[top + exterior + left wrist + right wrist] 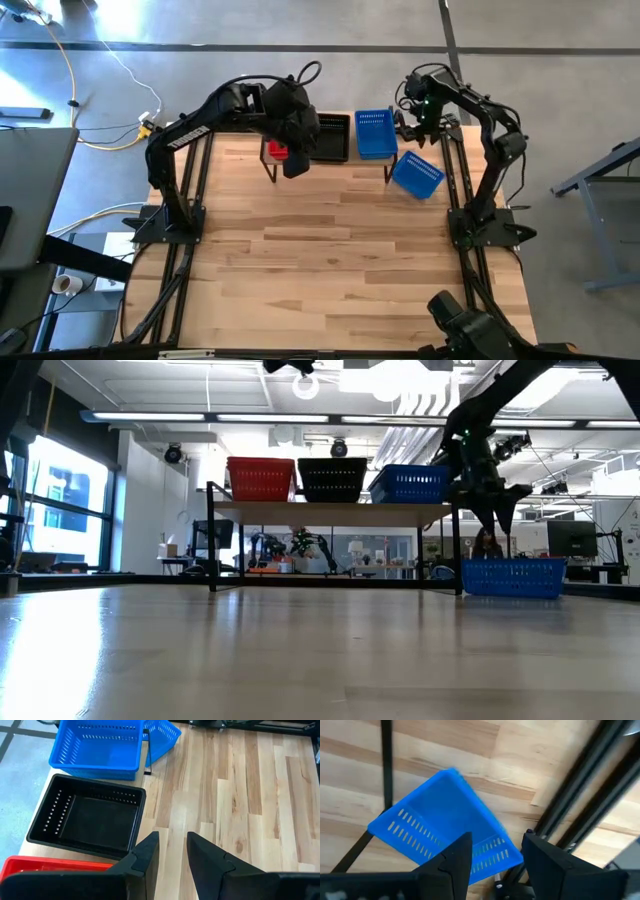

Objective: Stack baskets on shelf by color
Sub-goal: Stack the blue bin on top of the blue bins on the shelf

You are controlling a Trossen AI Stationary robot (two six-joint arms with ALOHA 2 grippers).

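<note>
The shelf (330, 511) stood at the far edge of the table (330, 250) and carried three stations in a row: a red basket (261, 478) at the left, a black basket (332, 479) in the middle and a blue basket (411, 484) at the right. How many baskets were nested at each station could not be determined. One further blue basket (417, 174) lay on the tabletop just right of the shelf's right legs, skewed to the table edge. The left gripper (172, 851) hovered over the shelf's left end, near the red and black baskets, its fingers apart and empty. The right gripper (492, 857) hung above the loose blue basket, to the right of the shelf's right end, fingers likewise apart and holding nothing.
</note>
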